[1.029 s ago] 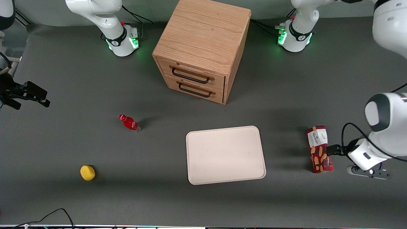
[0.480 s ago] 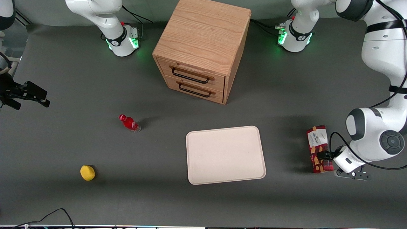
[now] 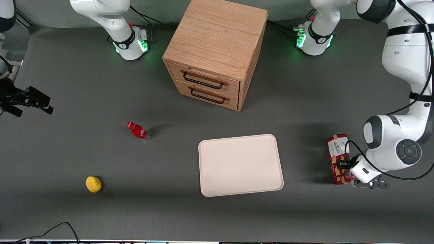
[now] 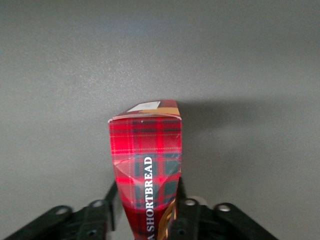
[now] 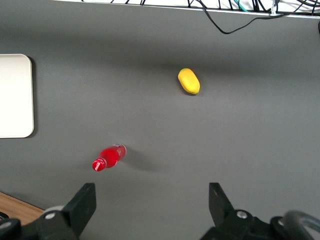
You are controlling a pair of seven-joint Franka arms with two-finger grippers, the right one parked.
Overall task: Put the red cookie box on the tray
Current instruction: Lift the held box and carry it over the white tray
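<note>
One claw clamps red cookie box, right-centre of frame, long axis vertical, white end uppermost, apart from tray.

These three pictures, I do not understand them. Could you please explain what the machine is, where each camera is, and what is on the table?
Two white robot arms stand at a grey table. One camera looks at them from the front; one sits on each arm's wrist.

On the table: a wooden cabinet with two drawers, a large flat cream-beige tray, a small red bottle and a yellow rounded object.

The working arm's gripper is at the long dark-red tartan cookie box, which is beside the tray, toward the working arm's end. Its wrist camera shows one finger on each side of the box, touching or nearly so. The box is still off the tray.
</note>
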